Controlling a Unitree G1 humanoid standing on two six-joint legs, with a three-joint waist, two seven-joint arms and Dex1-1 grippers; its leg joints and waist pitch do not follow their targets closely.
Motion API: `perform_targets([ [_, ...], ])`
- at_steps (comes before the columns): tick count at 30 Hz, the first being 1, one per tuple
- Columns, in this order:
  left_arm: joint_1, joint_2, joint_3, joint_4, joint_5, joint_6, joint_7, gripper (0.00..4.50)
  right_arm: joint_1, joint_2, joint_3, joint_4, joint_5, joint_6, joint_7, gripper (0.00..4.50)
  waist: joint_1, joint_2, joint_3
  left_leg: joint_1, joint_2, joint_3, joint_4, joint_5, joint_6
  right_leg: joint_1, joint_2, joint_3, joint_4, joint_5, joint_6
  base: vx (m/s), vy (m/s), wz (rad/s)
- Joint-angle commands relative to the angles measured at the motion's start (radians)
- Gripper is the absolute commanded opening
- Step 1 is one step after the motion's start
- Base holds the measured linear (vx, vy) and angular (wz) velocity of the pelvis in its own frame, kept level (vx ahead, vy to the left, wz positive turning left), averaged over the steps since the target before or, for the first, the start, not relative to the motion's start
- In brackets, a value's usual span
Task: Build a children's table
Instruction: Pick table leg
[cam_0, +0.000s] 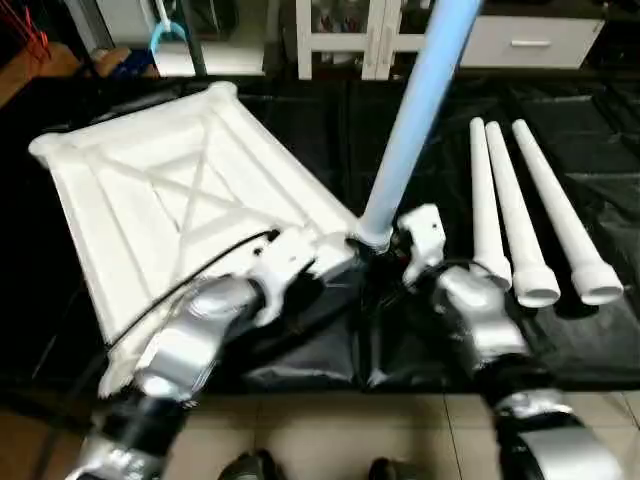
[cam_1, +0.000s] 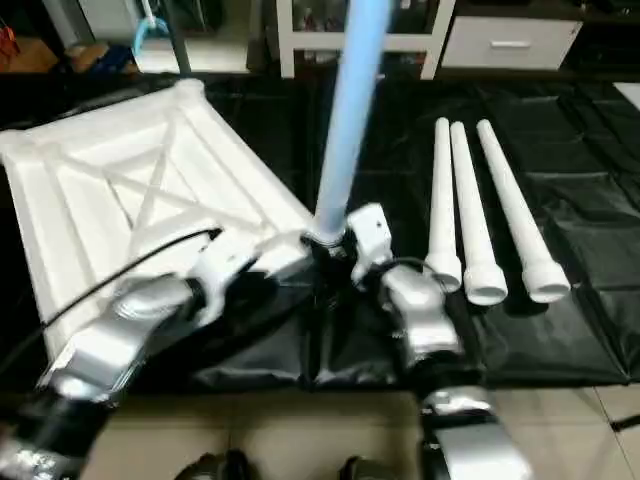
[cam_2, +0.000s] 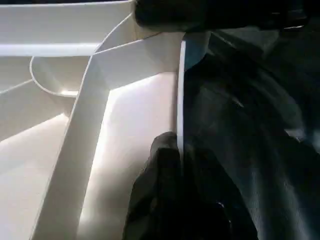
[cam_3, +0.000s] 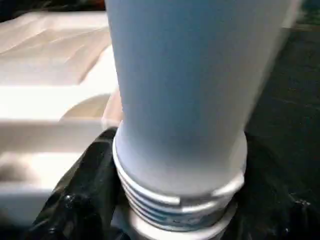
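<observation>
White tabletop (cam_0: 180, 200) lying ribbed side up on the black sheet (cam_0: 590, 340) on a table, left tool (cam_2: 172, 195) pinched on its rim at the near corner, right tool (cam_3: 175, 200) clasped round the upright leg's (cam_0: 415, 120) threaded base there, three spare legs (cam_0: 530, 210) side by side toward the sheet's right edge

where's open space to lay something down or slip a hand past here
Free: the black sheet between the tabletop and the three loose legs, beyond the upright leg, and a strip right of those legs. Crowded: the tabletop's near corner, where the left gripper and right gripper meet at that leg's base.
</observation>
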Motion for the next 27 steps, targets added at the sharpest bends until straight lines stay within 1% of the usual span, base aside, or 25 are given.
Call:
perform_targets([
  [1, -0.029, -0.071, -0.046, 0.027, -0.01, -0.031, 0.069, 0.0, 0.037, 0.078, 0.069, 0.077, -0.033, 0.057, -0.03, 2.77, -0.008, -0.007, -0.037, 0.033, 0.046, -0.039, -0.083, -0.472, -0.021, -0.003, -0.064, 0.037, -0.105, -0.536, -0.122, 0.0, 0.0, 0.0],
  [3, -0.036, -0.087, -0.047, 0.036, 0.001, -0.028, 0.086, 0.0, 0.037, 0.101, 0.073, 0.072, -0.046, 0.051, -0.057, 2.76, -0.008, -0.006, -0.039, 0.035, 0.045, -0.039, -0.084, -0.477, -0.018, -0.005, -0.064, 0.037, -0.107, -0.523, -0.118, 0.0, 0.0, 0.0],
  [4, -0.035, -0.088, -0.046, 0.035, 0.0, -0.028, 0.086, 0.0, 0.037, 0.105, 0.074, 0.068, -0.049, 0.049, -0.056, 2.76, -0.008, -0.007, -0.042, 0.029, 0.047, -0.04, -0.087, -0.452, -0.012, 0.002, -0.066, 0.036, -0.105, -0.487, -0.123, 0.0, 0.0, 0.0],
  [5, -0.035, -0.088, -0.046, 0.035, 0.0, -0.028, 0.086, 0.0, 0.037, 0.105, 0.074, 0.068, -0.049, 0.049, -0.056, 2.75, -0.006, -0.007, -0.043, 0.027, 0.048, -0.04, -0.089, -0.435, -0.009, 0.004, -0.064, 0.036, -0.103, -0.46, -0.126, 0.0, 0.0, 0.0],
  [6, -0.026, -0.078, -0.044, 0.025, -0.003, -0.025, 0.073, 0.0, 0.04, 0.107, 0.073, 0.054, -0.045, 0.049, -0.035, 2.75, -0.003, -0.007, -0.043, 0.03, 0.048, -0.035, -0.088, -0.425, 0.002, -0.001, -0.063, 0.039, -0.105, -0.425, -0.136, 0.0, 0.0, 0.0],
  [7, -0.021, -0.073, -0.043, 0.021, -0.005, -0.024, 0.067, 0.0, 0.04, 0.105, 0.074, 0.049, -0.046, 0.048, -0.026, 2.75, -0.001, -0.009, -0.045, 0.031, 0.049, -0.033, -0.088, -0.403, 0.011, 0.002, -0.06, 0.04, -0.098, -0.376, -0.148, 0.0, 0.0, 0.0],
  [9, -0.011, -0.065, -0.038, 0.015, -0.004, -0.021, 0.054, 0.0, 0.044, 0.103, 0.076, 0.037, -0.047, 0.047, -0.012, 2.75, -0.003, -0.006, -0.044, 0.024, 0.049, -0.033, -0.09, -0.387, 0.02, 0.007, -0.061, 0.037, -0.093, -0.342, -0.162, 0.0, 0.0, 0.0],
  [10, -0.008, -0.063, -0.036, 0.015, -0.003, -0.022, 0.052, 0.0, 0.045, 0.103, 0.075, 0.034, -0.047, 0.045, -0.009, 2.75, -0.004, -0.007, -0.043, 0.021, 0.048, -0.032, -0.09, -0.383, 0.024, 0.01, -0.062, 0.037, -0.093, -0.341, -0.167, 0.0, 0.0, 0.0],
  [11, -0.005, -0.061, -0.033, 0.014, -0.002, -0.022, 0.049, 0.0, 0.044, 0.102, 0.075, 0.03, -0.043, 0.046, -0.003, 2.75, -0.004, -0.007, -0.043, 0.022, 0.048, -0.032, -0.09, -0.384, 0.025, 0.01, -0.063, 0.037, -0.093, -0.346, -0.167, 0.0, 0.0, 0.0],
  [13, -0.002, -0.06, -0.03, 0.015, -0.001, -0.023, 0.047, 0.0, 0.043, 0.101, 0.075, 0.027, -0.041, 0.046, -0.001, 2.75, -0.002, -0.008, -0.042, 0.028, 0.048, -0.028, -0.087, -0.39, 0.027, 0.005, -0.066, 0.04, -0.099, -0.374, -0.166, 0.0, 0.0, 0.0],
  [14, -0.001, -0.059, -0.029, 0.016, -0.002, -0.024, 0.047, 0.0, 0.043, 0.1, 0.074, 0.025, -0.04, 0.045, -0.002, 2.75, -0.001, -0.008, -0.042, 0.029, 0.048, -0.028, -0.087, -0.388, 0.028, 0.005, -0.067, 0.041, -0.1, -0.38, -0.165, 0.0, 0.0, 0.0],
  [16, 0.0, -0.059, -0.027, 0.018, -0.007, -0.025, 0.045, 0.0, 0.039, 0.1, 0.067, 0.019, -0.029, 0.046, 0.002, 2.75, -0.001, -0.008, -0.041, 0.026, 0.048, -0.03, -0.089, -0.38, 0.029, 0.007, -0.068, 0.04, -0.101, -0.402, -0.158, 0.0, 0.0, 0.0],
  [20, 0.001, -0.057, -0.027, 0.016, -0.009, -0.027, 0.044, 0.0, 0.037, 0.096, 0.063, 0.012, -0.028, 0.039, -0.008, 2.75, -0.001, -0.008, -0.04, 0.027, 0.049, -0.031, -0.091, -0.386, 0.023, 0.005, -0.068, 0.04, -0.103, -0.419, -0.151, 0.0, 0.0, 0.0],
  [22, 0.005, -0.049, -0.025, 0.01, -0.016, -0.035, 0.031, 0.0, 0.036, 0.094, 0.055, -0.007, -0.014, 0.038, 0.004, 2.75, -0.002, -0.008, -0.041, 0.024, 0.049, -0.033, -0.092, -0.382, 0.021, 0.007, -0.067, 0.039, -0.101, -0.412, -0.149, 0.0, 0.0, 0.0],
  [23, 0.013, -0.039, -0.021, 0.001, -0.025, -0.037, 0.016, 0.0, 0.035, 0.093, 0.046, -0.032, 0.007, 0.045, 0.025, 2.75, -0.001, -0.003, -0.04, 0.024, 0.049, -0.033, -0.093, -0.384, 0.021, 0.008, -0.067, 0.038, -0.1, -0.409, -0.149, 0.0, 0.0, 0.0],
  [24, 0.035, -0.004, -0.031, -0.012, -0.03, -0.056, -0.025, 0.0, 0.036, 0.078, 0.041, -0.089, 0.041, 0.069, 0.082, 2.75, -0.001, 0.001, -0.042, 0.023, 0.049, -0.033, -0.092, -0.382, 0.02, 0.009, -0.066, 0.038, -0.098, -0.389, -0.152, 0.0, 0.0, 0.0],
  [25, 0.035, -0.004, -0.031, -0.012, -0.03, -0.056, -0.025, 0.0, 0.036, 0.078, 0.041, -0.089, 0.041, 0.069, 0.082, 2.75, -0.002, -0.002, -0.042, 0.022, 0.049, -0.033, -0.093, -0.379, 0.026, 0.011, -0.064, 0.037, -0.099, -0.375, -0.151, 0.0, 0.0, 0.0],
  [26, 0.063, 0.04, -0.047, -0.03, -0.035, -0.09, -0.08, 0.0, 0.036, 0.049, 0.037, -0.147, 0.081, 0.109, 0.161, 2.75, 0.0, 0.001, -0.046, 0.022, 0.049, -0.033, -0.09, -0.349, 0.039, 0.014, -0.062, 0.038, -0.094, -0.316, -0.163, 0.0, 0.0, 0.0],
  [27, 0.063, 0.04, -0.047, -0.03, -0.035, -0.09, -0.08, 0.0, 0.036, 0.049, 0.037, -0.147, 0.081, 0.109, 0.161, 2.75, 0.001, -0.001, -0.05, 0.021, 0.051, -0.029, -0.087, -0.311, 0.053, 0.017, -0.06, 0.038, -0.087, -0.245, -0.18, 0.0, 0.0, 0.0],
])
